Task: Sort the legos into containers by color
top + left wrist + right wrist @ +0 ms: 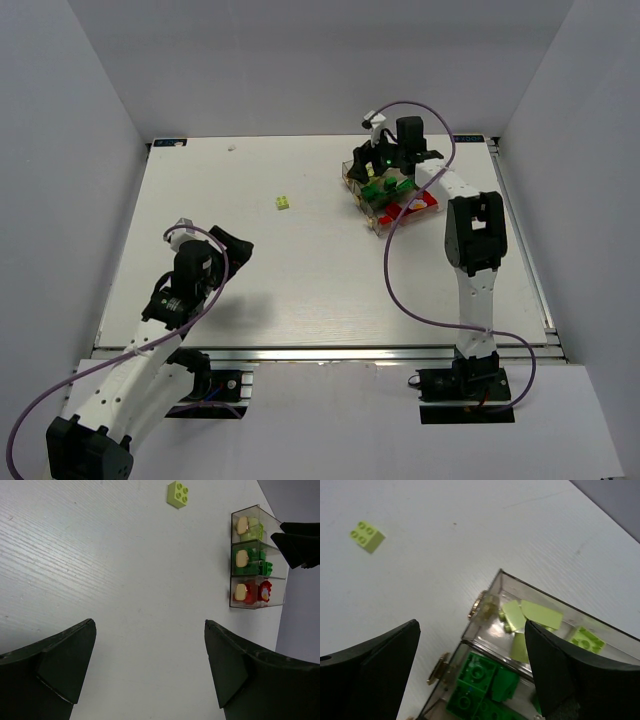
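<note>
Sorting nearly done: joined clear plastic bins (272, 587) hold colour-matched bricks (477, 672); one pale yellow-green brick (284, 203) remains loose, left of them in top view; left gripper (150, 625) and right gripper (471, 630) released, empty.

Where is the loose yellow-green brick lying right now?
In the top view, the yellow-green brick lies alone on the table, left of the containers.

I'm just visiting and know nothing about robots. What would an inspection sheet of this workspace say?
Surface: white table, faint grain.
Job's things: clear bins hold yellow-green bricks, green bricks and red bricks separately; one loose brick, yellow-green, lies on the table apart from them.
Clutter: nothing seen.
Tools: left tool open, empty, over bare table; right tool open, empty, above the bins.
Cables: purple cables trail in loops.
Surroundings: plain pale walls on three sides.
</note>
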`<state>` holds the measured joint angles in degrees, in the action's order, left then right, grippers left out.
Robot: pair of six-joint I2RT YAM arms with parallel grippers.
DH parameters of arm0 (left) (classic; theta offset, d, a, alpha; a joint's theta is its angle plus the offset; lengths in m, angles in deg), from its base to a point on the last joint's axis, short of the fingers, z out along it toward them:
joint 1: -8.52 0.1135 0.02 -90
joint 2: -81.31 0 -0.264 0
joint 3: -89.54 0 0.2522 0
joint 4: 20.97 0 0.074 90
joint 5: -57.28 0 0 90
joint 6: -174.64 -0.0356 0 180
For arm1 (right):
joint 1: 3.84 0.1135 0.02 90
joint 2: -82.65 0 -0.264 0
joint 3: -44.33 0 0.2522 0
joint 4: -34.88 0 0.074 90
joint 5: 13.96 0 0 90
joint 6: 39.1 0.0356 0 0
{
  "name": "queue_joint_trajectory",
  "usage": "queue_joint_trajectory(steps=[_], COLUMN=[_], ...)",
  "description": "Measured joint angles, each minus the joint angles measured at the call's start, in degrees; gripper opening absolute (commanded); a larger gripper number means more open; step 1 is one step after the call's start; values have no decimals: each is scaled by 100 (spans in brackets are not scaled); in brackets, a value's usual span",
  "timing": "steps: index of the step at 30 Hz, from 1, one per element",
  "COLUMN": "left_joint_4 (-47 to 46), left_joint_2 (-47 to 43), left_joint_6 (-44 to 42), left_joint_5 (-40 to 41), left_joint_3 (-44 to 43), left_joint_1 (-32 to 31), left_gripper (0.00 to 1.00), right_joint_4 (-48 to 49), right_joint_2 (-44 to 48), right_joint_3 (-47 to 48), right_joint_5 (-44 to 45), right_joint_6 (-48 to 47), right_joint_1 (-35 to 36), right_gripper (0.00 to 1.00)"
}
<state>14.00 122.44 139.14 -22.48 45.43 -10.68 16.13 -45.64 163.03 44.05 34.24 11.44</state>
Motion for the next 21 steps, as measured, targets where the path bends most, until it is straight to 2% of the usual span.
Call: queue_joint_trajectory(steps=[4,8,15,21], left_joint_4=[-52,-74,-15,136], left_joint_2=[9,2,-179,-472], left_joint_6=[0,0,0,46], left_joint_5=[-20,-22,-20,-13], left_joint_3=[0,37,155,188], left_joint_1=[0,0,0,0], left_gripper=[98,98,98,98], right_joint_4=[-214,-439,-579,-595], right_joint_2=[109,136,131,-304], right_joint_3=[0,90,125,717], right_joint_5=[-328,-168,835,1998], right_joint_6=[-28,138,894,1628], right_joint_1=[221,686,1683,2225], right_gripper=[89,83,82,74])
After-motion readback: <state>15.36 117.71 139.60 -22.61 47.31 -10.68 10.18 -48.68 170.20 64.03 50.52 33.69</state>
